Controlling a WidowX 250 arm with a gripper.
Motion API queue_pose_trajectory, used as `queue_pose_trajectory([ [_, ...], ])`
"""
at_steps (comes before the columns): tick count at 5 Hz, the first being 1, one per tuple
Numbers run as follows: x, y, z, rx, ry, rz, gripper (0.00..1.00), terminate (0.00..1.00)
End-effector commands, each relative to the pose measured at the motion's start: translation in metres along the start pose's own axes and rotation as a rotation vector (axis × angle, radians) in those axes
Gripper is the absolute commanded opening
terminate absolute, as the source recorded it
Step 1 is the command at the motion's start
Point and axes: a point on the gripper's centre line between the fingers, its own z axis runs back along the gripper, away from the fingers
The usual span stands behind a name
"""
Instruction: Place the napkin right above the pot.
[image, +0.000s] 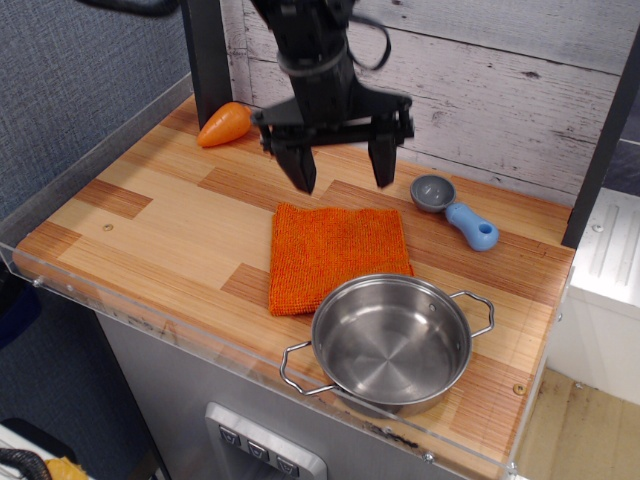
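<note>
Napkin (335, 253): square orange cloth, fuzzy weave. Lies flat on the desk (150, 215), unheld. Its near right corner runs up to the pot's far rim and looks to be just tucked behind it; whether cloth and metal touch cannot be told.

Pot (391, 341): shallow steel, two wire loop handles, empty. Stands at the near edge of the desk, directly in front of the napkin and slightly to its right in the view.

Pincer (341, 172): black, two fingers pointing down, spread wide apart with nothing between them. It hangs above the napkin's far edge, clear of the cloth.

Carrot (224, 124): smooth orange toy at the far left corner, well apart from the rest.

Scoop (454, 207): grey bowl, blue handle, lying right of the napkin near the back wall.

Task status, as a judgement: the napkin sits on the far side of the pot, which in this view reads as right above it, and it has been released. Placement appears done or nearly so. The napkin is offset a little left of the pot's centre; if closer alignment is wanted, a small nudge to the right would remain. Otherwise only clearing the arm is left.
</note>
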Motion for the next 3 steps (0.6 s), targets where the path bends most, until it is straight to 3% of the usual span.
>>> queue_pose_trajectory([
  [1,0.0050,-0.0060,0.0388,-0.022,-0.098,-0.026,1.00,0.00],
  [2,0.0050,-0.0060,0.0388,-0.022,-0.098,-0.026,1.00,0.00],
  [3,0.0050,-0.0060,0.0388,-0.022,-0.098,-0.026,1.00,1.00],
])
